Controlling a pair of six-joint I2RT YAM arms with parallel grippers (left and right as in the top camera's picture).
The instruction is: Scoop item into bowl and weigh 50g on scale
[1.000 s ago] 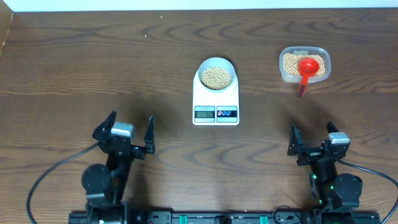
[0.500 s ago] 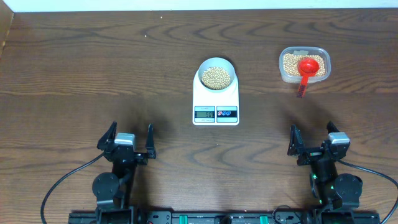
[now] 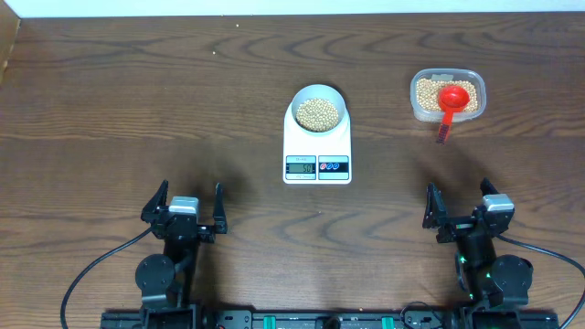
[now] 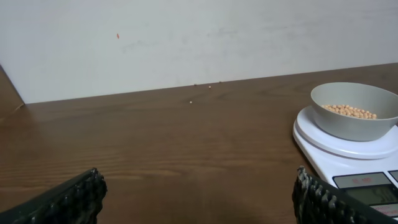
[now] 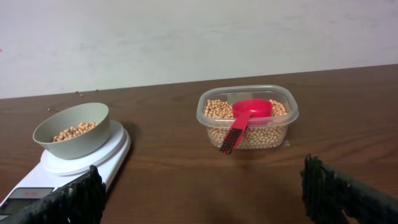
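Judging by the layout, the job looks nearly done: soybeans [image 3: 318,112] heap the pale bowl [image 3: 298,99] on the white scale [image 3: 317,144], though its display [image 3: 301,165] is too small to read (so fifty grams is unconfirmed). The red scoop [image 3: 452,99] lies in the clear tub [image 3: 414,108]. The left gripper [image 3: 190,190] and right gripper [image 3: 457,192] hover above the table, well apart from the scale, with jaws spread wide and empty.

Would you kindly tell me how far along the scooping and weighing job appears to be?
Done: the bowl holds beans and sits on the scale; the red scoop lies in the tub. In hand: nothing, the left gripper and right gripper both hover open and empty. Left: only confirming the weight, since the display is too small to read.
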